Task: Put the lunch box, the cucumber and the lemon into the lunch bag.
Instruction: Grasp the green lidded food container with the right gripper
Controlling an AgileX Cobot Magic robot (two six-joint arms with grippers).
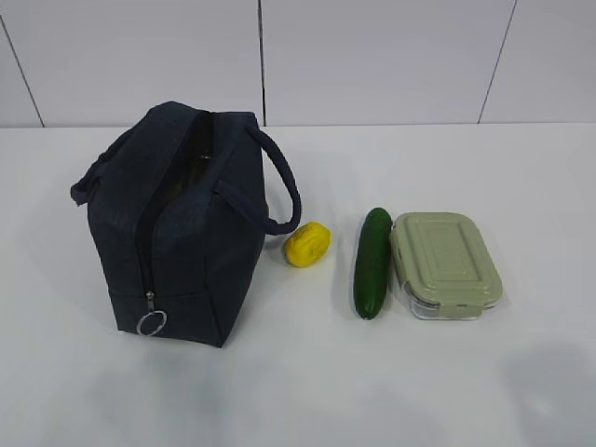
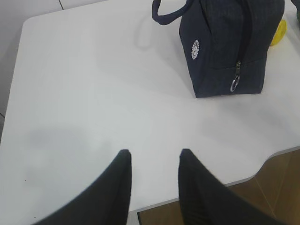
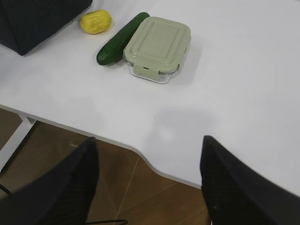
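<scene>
lemon (image 2: 280,33) to the right of lunch bag (image 2: 229,47); left claw (image 2: 152,157) and right claw (image 3: 147,143) both open, empty

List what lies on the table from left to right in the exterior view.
lunch bag → lemon → cucumber → lunch box

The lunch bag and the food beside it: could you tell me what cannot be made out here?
- Inside of the lunch bag: dark in the exterior view.
- Lunch box contents: covered by its lid.
- Lemon, left wrist view: mostly behind the bag.
- Bag, right wrist view: cut off by the frame edge.
</scene>
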